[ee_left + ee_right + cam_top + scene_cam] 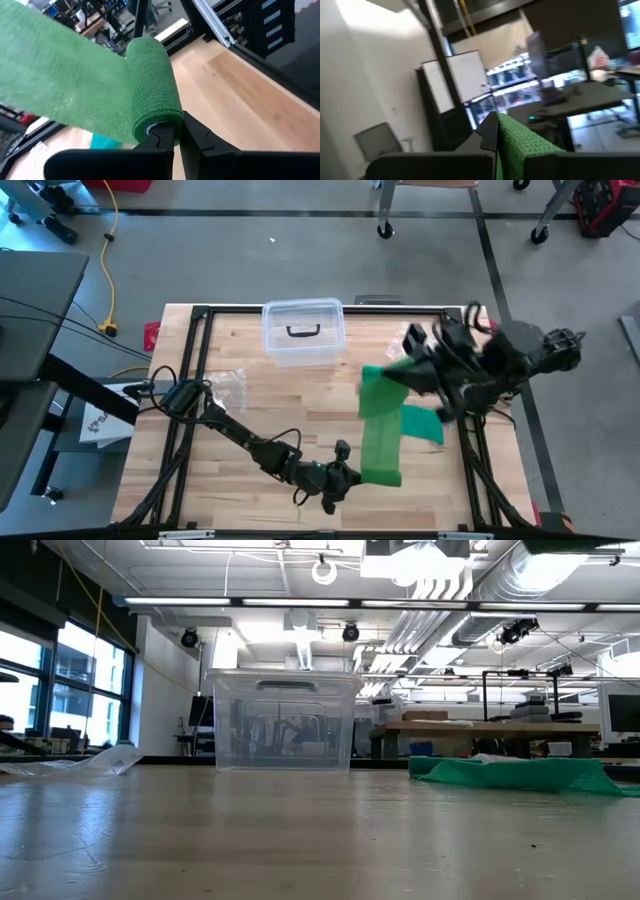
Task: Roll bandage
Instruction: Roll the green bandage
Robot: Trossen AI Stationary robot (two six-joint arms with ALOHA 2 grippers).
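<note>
Left pincer point(345, 470), seen from above, is clamped on the bandage point(380, 420) roll near the worktop point(300, 400) front edge; right pincer point(405, 370) holds the strip's far end, raised. Low view: a separate green cloth on the worktop beside the box point(283, 720). Left wrist view: fingers point(160, 137) pinch the roll's core. Right wrist view: jaws closed on the strip. Judgement: keep the strip taut and square to the roll so layers stack evenly.

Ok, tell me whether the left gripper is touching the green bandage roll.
Touching. The left wrist view shows the left gripper shut on the end of the green bandage roll, its fingers pinching the roll's core.
</note>
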